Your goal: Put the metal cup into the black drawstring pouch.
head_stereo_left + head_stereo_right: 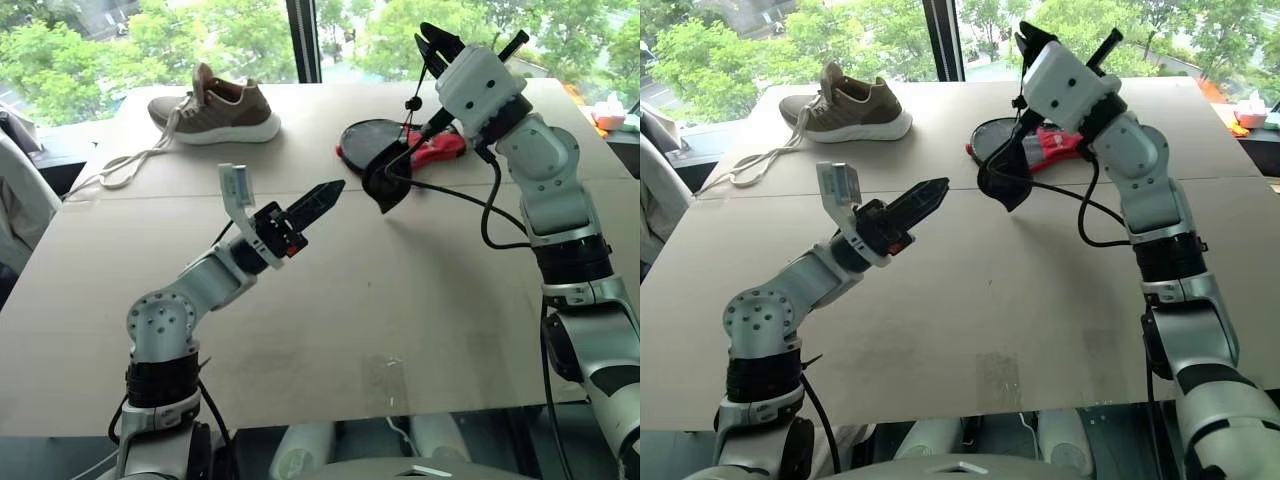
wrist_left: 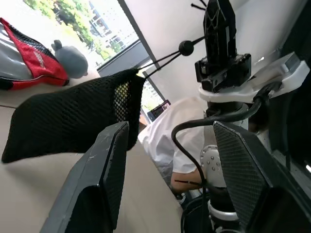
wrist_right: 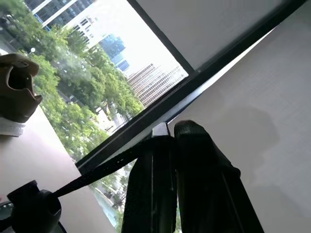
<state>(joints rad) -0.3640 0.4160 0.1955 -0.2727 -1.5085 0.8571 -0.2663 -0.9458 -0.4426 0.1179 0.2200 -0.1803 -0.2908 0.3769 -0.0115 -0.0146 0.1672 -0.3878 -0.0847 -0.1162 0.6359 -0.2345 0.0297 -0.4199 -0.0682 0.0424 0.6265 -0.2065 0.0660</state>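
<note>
While the right claw (image 1: pixel 432 42) pinches the cord, the black drawstring pouch (image 1: pixel 385 175) dangles below it; the left wrist view shows the left claw (image 2: pixel 167 177) parted, empty.

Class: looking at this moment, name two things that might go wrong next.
1. The right gripper holds the black drawstring pouch only by its thin cord; the cord might slip and the pouch drop.
2. The hanging pouch may swing, catching the red-and-grey case behind it.
</note>
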